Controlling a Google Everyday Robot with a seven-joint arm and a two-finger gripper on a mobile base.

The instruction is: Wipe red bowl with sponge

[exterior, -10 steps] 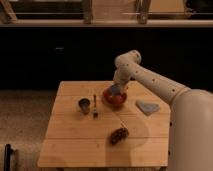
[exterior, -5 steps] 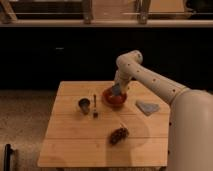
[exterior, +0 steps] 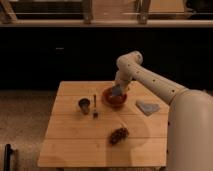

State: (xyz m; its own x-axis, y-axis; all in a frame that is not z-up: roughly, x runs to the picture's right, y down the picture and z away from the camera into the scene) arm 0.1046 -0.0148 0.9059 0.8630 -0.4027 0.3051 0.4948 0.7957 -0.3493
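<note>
The gripper [exterior: 117, 92] was down over the red bowl [exterior: 113, 101] at the table's [exterior: 70, 145] far side. The sponge [exterior: 118, 89] was just a blue-grey patch at its tip, and the grip itself couldn't be told. The arm hid the bowl's back rim.

Off-white arm [exterior: 152, 84], smooth rounded tubular links, bulbous elbow joint [exterior: 131, 61]; broad pale-grey torso [exterior: 192, 135]; gripper [exterior: 117, 90] near far edge of tabletop [exterior: 75, 142].
</note>
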